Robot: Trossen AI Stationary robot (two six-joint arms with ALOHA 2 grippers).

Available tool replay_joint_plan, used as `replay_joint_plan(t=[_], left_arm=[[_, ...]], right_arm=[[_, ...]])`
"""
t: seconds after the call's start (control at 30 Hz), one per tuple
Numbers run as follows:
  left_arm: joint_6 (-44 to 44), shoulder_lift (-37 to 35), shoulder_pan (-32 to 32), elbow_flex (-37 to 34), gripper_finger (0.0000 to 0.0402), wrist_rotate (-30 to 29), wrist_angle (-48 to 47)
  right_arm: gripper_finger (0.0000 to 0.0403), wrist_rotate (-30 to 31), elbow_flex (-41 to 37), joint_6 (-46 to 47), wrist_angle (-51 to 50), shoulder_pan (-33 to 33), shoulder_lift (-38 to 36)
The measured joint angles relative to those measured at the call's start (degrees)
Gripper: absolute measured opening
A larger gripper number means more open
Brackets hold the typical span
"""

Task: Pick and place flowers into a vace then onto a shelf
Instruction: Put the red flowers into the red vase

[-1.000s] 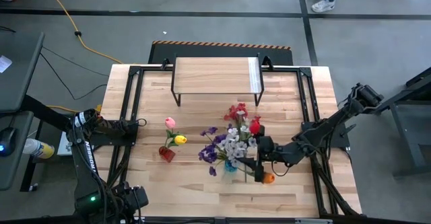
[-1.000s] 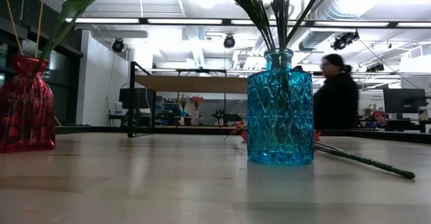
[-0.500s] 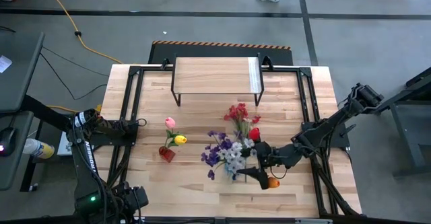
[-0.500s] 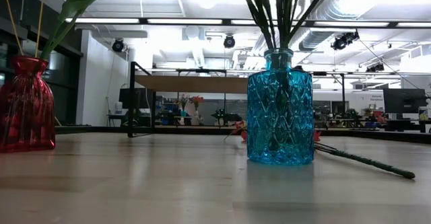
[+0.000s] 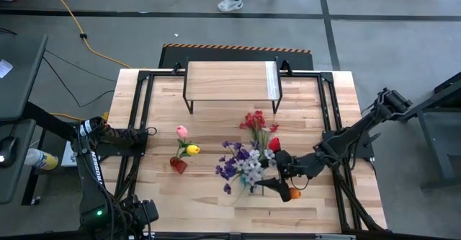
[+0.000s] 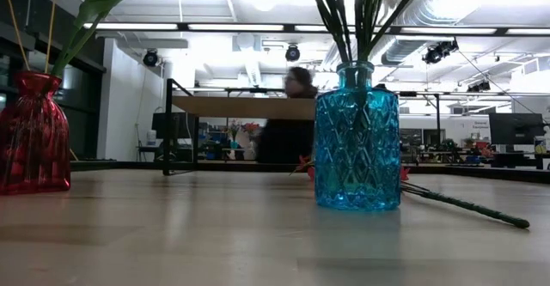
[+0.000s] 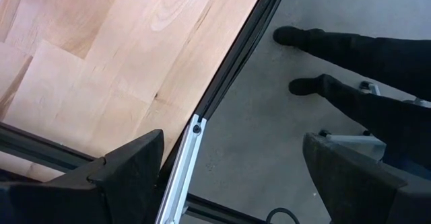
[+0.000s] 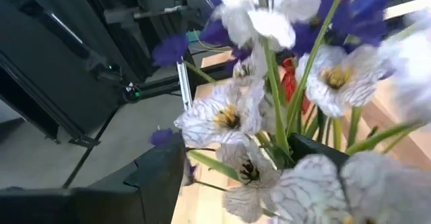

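my right arm's jaws [image 5: 276, 169] are spread around stems in the blue diamond-cut glass vase [image 6: 357, 137], lower centre; whether they grip, i can't tell. a sideways tug could tip it. left jaws [image 7: 229, 177] open, parked lower left. wooden-topped black-legged shelf [image 5: 230, 80] upper centre.

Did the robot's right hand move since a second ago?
Yes. The right gripper slid toward the table's near edge, farther from the shelf, while the blue vase stayed put.

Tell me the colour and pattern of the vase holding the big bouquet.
Blue vase, diamond-embossed glass; clearest in the low view.
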Motion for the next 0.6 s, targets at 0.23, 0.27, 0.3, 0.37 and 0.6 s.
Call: replay_joint_plan(t=[0.23, 0.27, 0.3, 0.37, 0.6], left_arm=[[0.00, 0.00, 0.00, 0.00, 0.0385, -0.05, -0.01], [0.01, 0.00, -0.01, 0.00, 0.0386, -0.07, -0.02], [0.00, 0.00, 0.00, 0.00, 0.0385, -0.07, -0.02], [0.00, 0.00, 0.00, 0.00, 0.0386, -0.09, -0.02], [0.00, 0.00, 0.00, 0.00, 0.0385, -0.14, -0.02]], right_arm=[[0.0255, 0.14, 0.00, 0.18, -3.62, -0.33, -3.05], [0.0254, -0.25, 0.00, 0.89, -4.49, -0.41, -3.30], [0.0254, -0.74, 0.00, 1.80, -5.45, -0.56, -3.58], [0.0254, -2.32, 0.00, 3.76, -7.24, -1.11, -3.95], [0.0254, -9.54, 0.00, 7.64, -9.25, -2.99, -4.33]])
